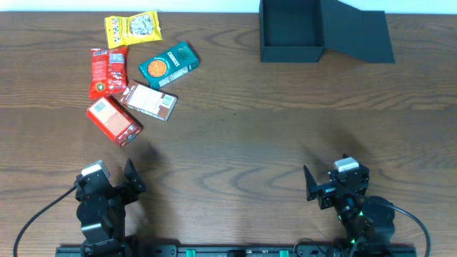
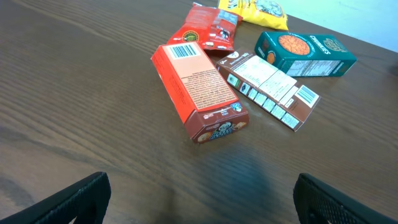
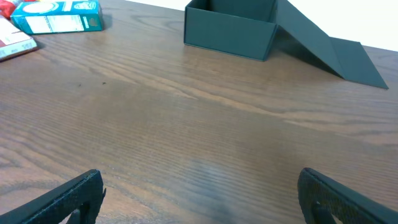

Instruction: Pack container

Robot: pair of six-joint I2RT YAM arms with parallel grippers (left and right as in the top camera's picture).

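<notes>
Five colourful snack packs (image 1: 146,100) lie clustered well left of the dark teal-black matte square cardboard container (image 1: 289,51), open and seemingly empty. The left gripper (image 2: 202,208) and right gripper (image 3: 202,199) gape wide, holding nothing, far from it. Nothing packed yet.

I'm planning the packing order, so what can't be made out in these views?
Dark matte square cardboard box: far side cut off by the overhead's top edge; in the right wrist view its front wall hides the floor.
Yellow plastic snack pouch: cropped by the left wrist view's top edge.
Teal cardboard carton: cropped by the right wrist view's top edge; print too small overhead.
</notes>
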